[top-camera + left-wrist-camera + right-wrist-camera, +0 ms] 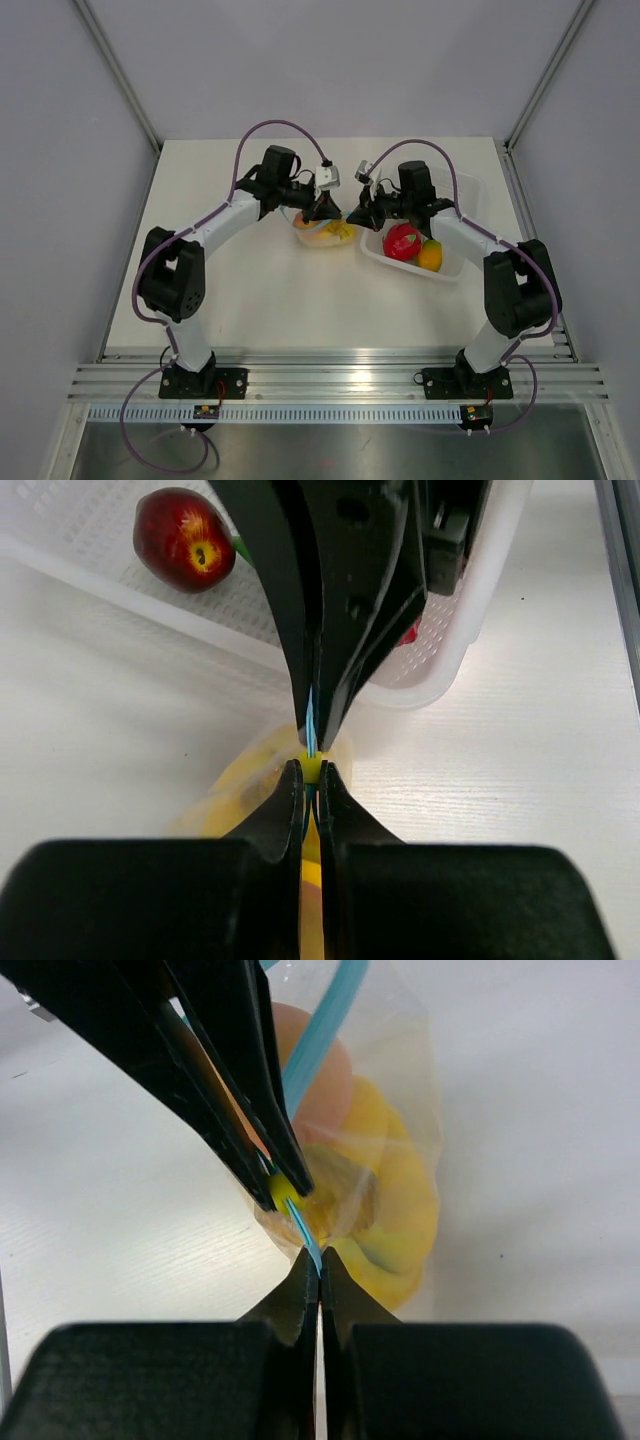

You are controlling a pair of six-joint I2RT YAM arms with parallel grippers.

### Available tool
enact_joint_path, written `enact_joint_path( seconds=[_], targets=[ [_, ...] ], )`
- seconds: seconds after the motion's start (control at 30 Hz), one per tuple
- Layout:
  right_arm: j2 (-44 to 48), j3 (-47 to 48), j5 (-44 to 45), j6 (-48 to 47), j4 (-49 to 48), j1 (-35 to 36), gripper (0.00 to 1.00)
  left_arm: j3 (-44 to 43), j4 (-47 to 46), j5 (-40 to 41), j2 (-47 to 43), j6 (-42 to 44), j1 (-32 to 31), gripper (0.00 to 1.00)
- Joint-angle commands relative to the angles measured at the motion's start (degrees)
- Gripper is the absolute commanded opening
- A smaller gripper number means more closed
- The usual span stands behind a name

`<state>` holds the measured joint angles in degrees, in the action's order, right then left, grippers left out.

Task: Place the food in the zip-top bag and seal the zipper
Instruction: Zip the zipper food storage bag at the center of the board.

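From above, the clear bag (322,236) lies mid-worktop (260,290), just beside the white tray's (455,270) left corner, with the left pincer (327,210) and right pincer (358,216) meeting over it. Only the wrist views show both pressed together on the blue zipper (322,1045). The right wrist shows the peach (328,1078) and bananas (400,1210) inside the bag. The left wrist shows an apple (185,538) in the tray.

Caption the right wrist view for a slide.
The right gripper and left gripper pinch the blue zipper on the fruit-filled bag.
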<state>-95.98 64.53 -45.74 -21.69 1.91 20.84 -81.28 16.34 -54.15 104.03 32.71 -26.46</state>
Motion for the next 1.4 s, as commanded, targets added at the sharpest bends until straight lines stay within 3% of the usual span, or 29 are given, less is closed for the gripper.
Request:
enact_joint_path(
  seconds=[0.0, 0.67, 1.37],
  targets=[
    [3.8, -0.5, 3.4, 1.4, -6.3, -3.3, 0.0, 1.8, 0.9, -0.8, -5.0, -0.5, 3.3, 0.0],
    [1.9, -3.2, 10.6, 5.3, -12.3, -4.7, 0.0, 8.4, 3.3, 2.9, -12.3, 0.3, 7.3, 0.0],
    [1.1, -5.1, 12.1, 9.1, -16.9, -6.0, 0.0, 16.8, 6.1, 6.2, -20.5, 1.7, 12.6, 0.0]
  ],
)
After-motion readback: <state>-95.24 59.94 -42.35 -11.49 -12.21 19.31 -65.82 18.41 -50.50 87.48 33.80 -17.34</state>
